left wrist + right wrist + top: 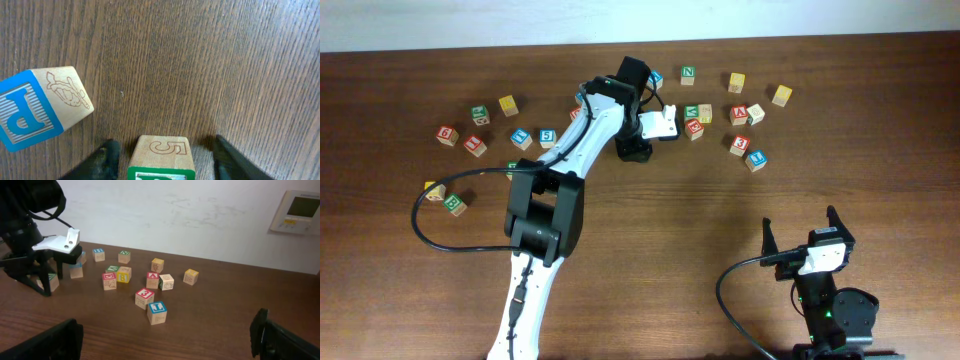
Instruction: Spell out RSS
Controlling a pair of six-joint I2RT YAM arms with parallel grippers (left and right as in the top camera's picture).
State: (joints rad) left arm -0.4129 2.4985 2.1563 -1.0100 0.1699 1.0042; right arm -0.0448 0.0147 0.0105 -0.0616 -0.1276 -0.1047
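Observation:
My left gripper (633, 152) is half open and closing on the table at the back centre. In the left wrist view its two black fingers (162, 161) stand either side of a wooden cube (160, 155) with a green-framed pale face and a carved 5; small gaps show on both sides. The frame edge cuts off the green letter. The same cube shows in the right wrist view (50, 281). Yellow-faced cubes (736, 80) (781, 95) (508, 104) lie among the scattered blocks; I cannot read their letters. My right gripper (802, 232) is open and empty at the front right.
A blue P cube (40, 107) lies tilted just left of the left fingers. A cluster of cubes (740, 115) lies to the right of the left gripper, another (475, 140) to its left. A black cable (430, 195) loops by the left arm's base.

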